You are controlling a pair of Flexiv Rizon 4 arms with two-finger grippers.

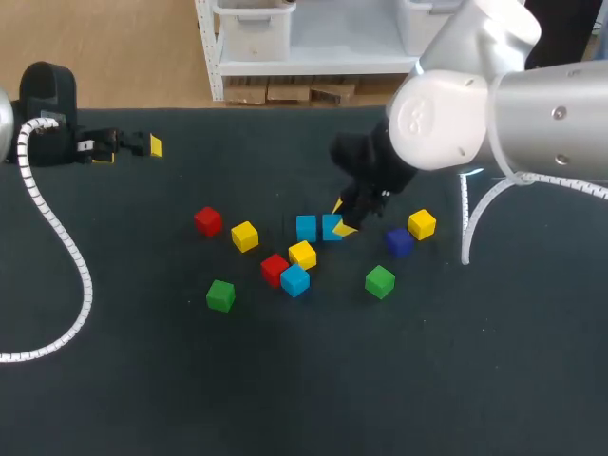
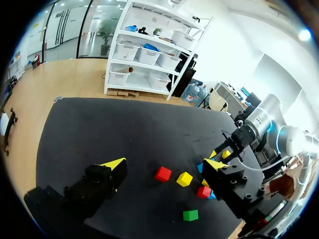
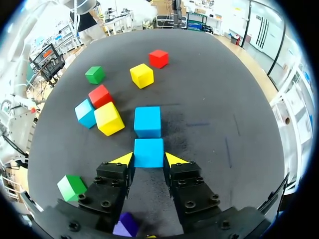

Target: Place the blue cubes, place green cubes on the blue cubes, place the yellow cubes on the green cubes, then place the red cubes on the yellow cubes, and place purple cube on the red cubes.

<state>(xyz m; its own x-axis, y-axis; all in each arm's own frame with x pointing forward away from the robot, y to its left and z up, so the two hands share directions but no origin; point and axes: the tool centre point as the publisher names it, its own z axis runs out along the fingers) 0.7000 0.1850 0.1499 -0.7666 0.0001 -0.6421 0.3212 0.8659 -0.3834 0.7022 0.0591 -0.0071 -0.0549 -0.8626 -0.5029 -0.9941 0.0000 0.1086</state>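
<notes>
My right gripper (image 3: 148,159) is shut on a blue cube (image 3: 148,152) low over the black table, its yellow tips pressed on two sides. A second blue cube (image 3: 147,121) sits just ahead of it, nearly touching. In the head view these are the held blue cube (image 1: 331,226) and its neighbour (image 1: 306,228). A third blue cube (image 1: 294,280) lies by a red cube (image 1: 275,269) and a yellow cube (image 1: 303,254). The purple cube (image 1: 399,241) sits right of my right gripper (image 1: 342,220). My left gripper (image 1: 133,145) stands open and empty at the far left.
Loose on the table are a red cube (image 1: 207,220), a yellow cube (image 1: 244,236), another yellow cube (image 1: 422,224) and two green cubes (image 1: 220,294) (image 1: 380,281). A white ribbed cable (image 1: 66,247) trails across the left side.
</notes>
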